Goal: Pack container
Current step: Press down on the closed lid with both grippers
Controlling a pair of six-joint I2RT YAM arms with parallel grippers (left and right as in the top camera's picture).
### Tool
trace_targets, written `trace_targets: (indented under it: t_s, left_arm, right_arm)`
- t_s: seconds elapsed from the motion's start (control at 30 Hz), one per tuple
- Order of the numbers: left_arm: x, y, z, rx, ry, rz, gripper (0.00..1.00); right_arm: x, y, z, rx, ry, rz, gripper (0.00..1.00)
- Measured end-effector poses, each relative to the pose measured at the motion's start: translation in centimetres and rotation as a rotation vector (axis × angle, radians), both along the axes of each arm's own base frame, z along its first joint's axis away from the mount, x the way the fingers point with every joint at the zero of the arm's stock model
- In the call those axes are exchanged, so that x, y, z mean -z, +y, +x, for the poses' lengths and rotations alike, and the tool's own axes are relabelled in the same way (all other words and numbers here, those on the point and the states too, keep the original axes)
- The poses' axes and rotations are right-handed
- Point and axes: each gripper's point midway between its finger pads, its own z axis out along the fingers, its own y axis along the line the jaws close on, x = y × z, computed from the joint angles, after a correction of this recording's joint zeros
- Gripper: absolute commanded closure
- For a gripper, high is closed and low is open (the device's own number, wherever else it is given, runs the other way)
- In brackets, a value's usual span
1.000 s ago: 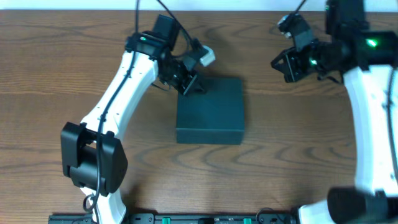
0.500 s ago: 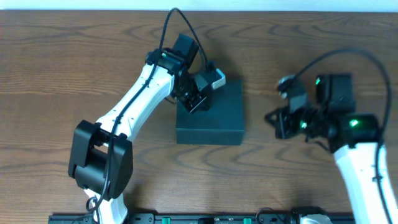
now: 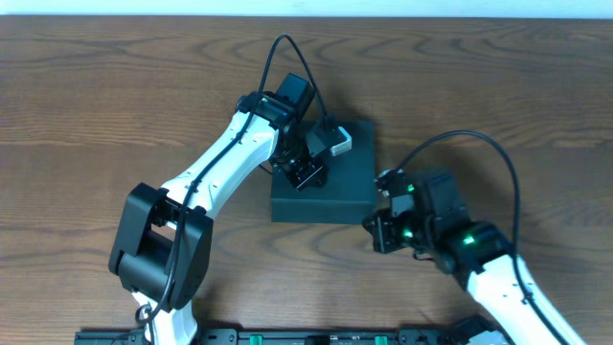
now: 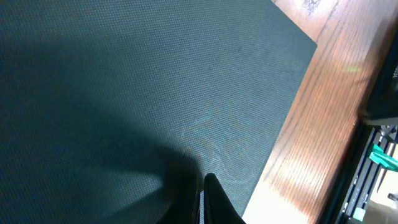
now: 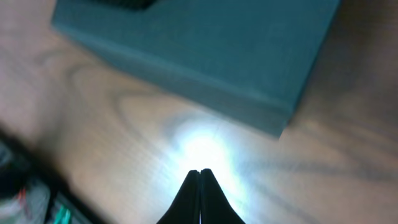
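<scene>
The box [image 3: 347, 182] sits closed on the surface [image 3: 96, 96], right beneath the left hand [image 3: 309, 173], whose fingers are pinched together, empty; the right hand [image 3: 375, 234], also closed on nothing, hovers beside its corner; packing looks finished, bar perhaps pressing the lid.

Saw a container [image 3: 345, 187] of matt, dark slate-blue cardboard, its top face finely grained like woven paper in the left wrist view. Found a desk [image 3: 96, 96] of brown wood grain, smooth and half-glossy, throwing back a bright glare in the right wrist view. Noted smooth white plastic shells on the left arm [image 3: 225, 158] and matt black fingers on the right gripper [image 5: 199, 173].
</scene>
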Motion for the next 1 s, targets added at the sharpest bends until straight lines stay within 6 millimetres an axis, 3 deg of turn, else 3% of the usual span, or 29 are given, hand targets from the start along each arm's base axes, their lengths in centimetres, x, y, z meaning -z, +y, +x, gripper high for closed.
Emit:
trace_targets:
  t_s: [0.57, 0.8, 1.0]
  left_arm:
    - [0.8, 0.0, -0.1, -0.002, 0.023, 0.01, 0.94]
    - [0.8, 0.0, -0.1, -0.002, 0.023, 0.01, 0.94]
    - [0.8, 0.0, -0.1, -0.002, 0.023, 0.01, 0.94]
  right_arm:
    - [5.0, 2.9, 1.3, 0.166, -0.111, -0.182, 0.98]
    - [5.7, 3.3, 3.0, 0.276, -0.143, -0.171, 0.98]
    - [6.4, 3.3, 3.2, 0.331, -0.124, -0.163, 0.98]
